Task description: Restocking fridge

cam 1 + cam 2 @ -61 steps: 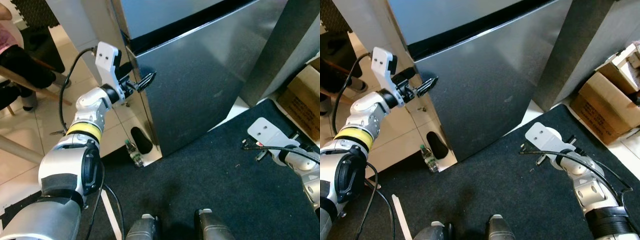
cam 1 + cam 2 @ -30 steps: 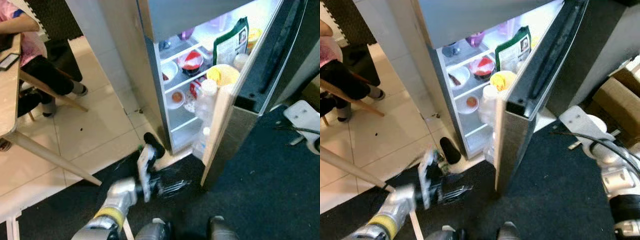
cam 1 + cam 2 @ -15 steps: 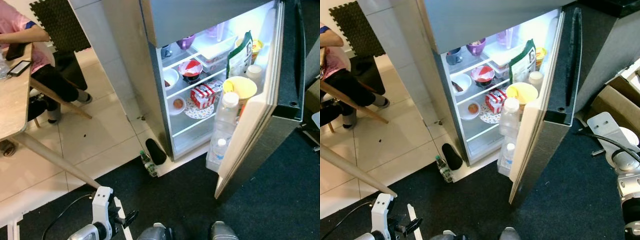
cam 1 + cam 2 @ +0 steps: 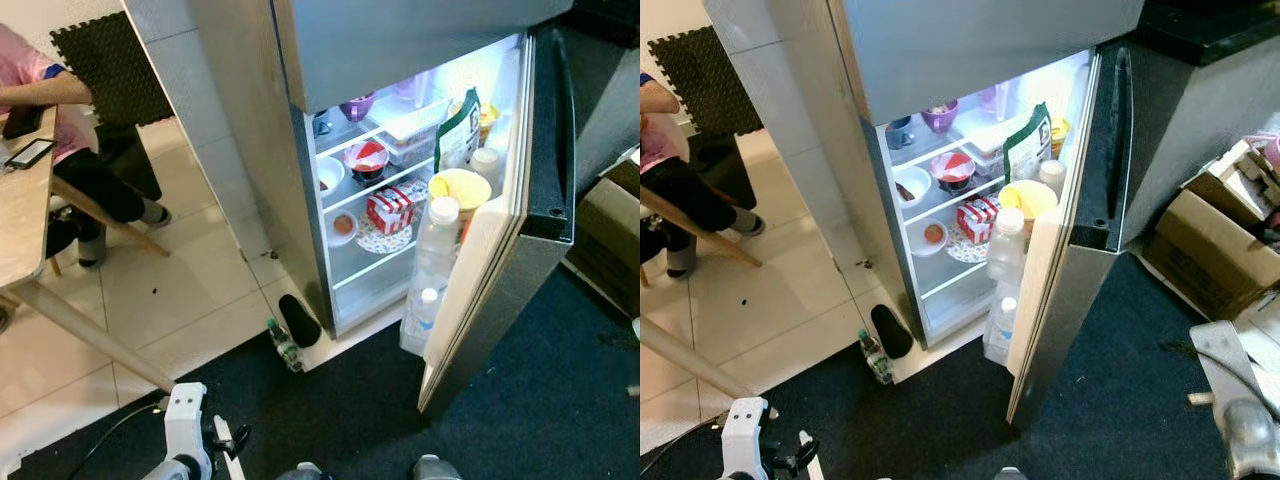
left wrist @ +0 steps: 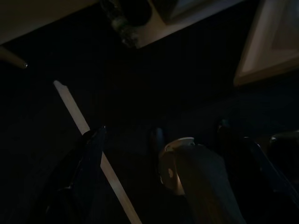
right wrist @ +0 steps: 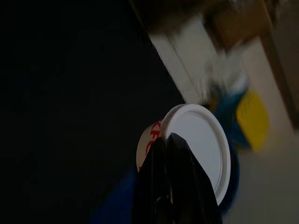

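Pale floor tiles (image 4: 190, 300) meet a dark carpet (image 4: 1110, 370) right at the foot of the fridge (image 4: 970, 60), whose lower door (image 4: 1080, 250) stands swung wide open with the inside lit. On the shelves sit a white bowl (image 4: 330, 175), a red-and-white bowl (image 4: 366, 158), a purple cup (image 4: 357, 106), a clear lidded box (image 4: 410, 125), a red carton (image 4: 390, 208) and a small dish (image 4: 343, 226). The door rack holds two clear bottles (image 4: 433, 245) — one tall, one shorter below it — along with a yellow tub (image 4: 460, 190) and a green bag (image 4: 460, 130). A small green bottle (image 4: 283, 347) stands on the floor by the fridge's front corner, just beside a dark shoe-like thing (image 4: 299, 320).

Off to the left a person (image 4: 60, 130) in a pink top sits at a wooden surface (image 4: 25, 215) with a phone (image 4: 28, 152) on it. Cardboard boxes (image 4: 1225, 235) are stacked to the right of the fridge.

The left gripper (image 4: 232, 437) hangs low over the carpet, holding nothing, its fingers (image 5: 91, 154) apart (the wrist view is very dark), with a pale strip (image 5: 88, 135) lying on the carpet beyond them. The right gripper (image 6: 170, 172) is down low too, fingers closed on a white round lid (image 6: 198, 140) with red lettering beside it.
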You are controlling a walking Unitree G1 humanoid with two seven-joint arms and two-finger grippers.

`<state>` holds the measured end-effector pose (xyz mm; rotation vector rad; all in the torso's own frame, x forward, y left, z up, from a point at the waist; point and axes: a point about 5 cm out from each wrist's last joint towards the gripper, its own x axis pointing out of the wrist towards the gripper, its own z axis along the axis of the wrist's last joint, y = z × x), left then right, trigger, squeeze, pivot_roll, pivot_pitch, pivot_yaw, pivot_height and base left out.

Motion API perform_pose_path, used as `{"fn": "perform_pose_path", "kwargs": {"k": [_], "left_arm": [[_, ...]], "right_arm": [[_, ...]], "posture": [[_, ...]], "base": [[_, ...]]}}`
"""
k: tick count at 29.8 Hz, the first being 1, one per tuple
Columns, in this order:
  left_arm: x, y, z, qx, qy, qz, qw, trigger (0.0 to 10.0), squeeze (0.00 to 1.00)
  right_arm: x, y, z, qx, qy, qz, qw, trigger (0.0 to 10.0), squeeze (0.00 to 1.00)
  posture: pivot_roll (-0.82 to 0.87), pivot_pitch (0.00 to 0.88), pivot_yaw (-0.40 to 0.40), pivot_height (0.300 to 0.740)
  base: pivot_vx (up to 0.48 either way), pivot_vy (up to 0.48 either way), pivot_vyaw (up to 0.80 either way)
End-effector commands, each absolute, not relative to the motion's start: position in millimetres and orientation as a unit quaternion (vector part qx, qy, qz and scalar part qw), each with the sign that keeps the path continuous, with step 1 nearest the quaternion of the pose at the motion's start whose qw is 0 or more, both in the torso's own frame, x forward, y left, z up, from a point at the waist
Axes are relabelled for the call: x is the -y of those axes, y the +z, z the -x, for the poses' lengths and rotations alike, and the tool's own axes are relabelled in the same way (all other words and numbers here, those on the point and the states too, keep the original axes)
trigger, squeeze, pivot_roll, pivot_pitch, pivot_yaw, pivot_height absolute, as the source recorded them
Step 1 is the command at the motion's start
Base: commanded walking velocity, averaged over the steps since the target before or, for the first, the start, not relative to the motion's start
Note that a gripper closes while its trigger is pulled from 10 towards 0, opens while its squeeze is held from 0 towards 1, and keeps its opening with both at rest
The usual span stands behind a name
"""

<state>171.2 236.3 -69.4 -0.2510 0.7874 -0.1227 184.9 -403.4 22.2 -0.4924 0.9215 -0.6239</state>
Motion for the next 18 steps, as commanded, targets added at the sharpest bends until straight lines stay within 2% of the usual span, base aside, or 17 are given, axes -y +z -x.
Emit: {"fn": "perform_pose_path", "kwargs": {"k": [1,6,14,18], "left_arm": [[-244.3,-71.3,-163.2,-0.389,-0.039,0.122,0.912,10.0,0.00],[-251.0,-62.4,-178.1,-0.357,-0.013,0.126,0.926,10.0,0.00],[-257.6,-42.1,-211.9,-0.302,0.014,0.122,0.945,10.0,0.00],[-253.9,-42.0,-214.5,-0.303,0.010,0.114,0.946,10.0,0.00]], "right_arm": [[402.1,14.6,-175.7,-0.438,-0.313,0.213,0.815,10.0,0.00],[402.6,0.5,-152.6,-0.454,-0.346,0.184,0.800,10.0,0.00],[378.8,-33.5,-119.8,-0.499,-0.342,0.149,0.782,10.0,0.00],[370.1,-43.8,-108.1,-0.517,-0.328,0.153,0.775,10.0,0.00]], "posture": [[-0.17,0.100,0.069,0.740],[-0.17,0.091,0.065,0.740],[-0.16,0.081,0.056,0.740],[-0.16,0.079,0.053,0.740]], "base": [[0.000,0.000,0.00],[0.000,0.000,-0.74],[0.000,0.000,-0.73],[0.000,0.000,-0.73]]}}
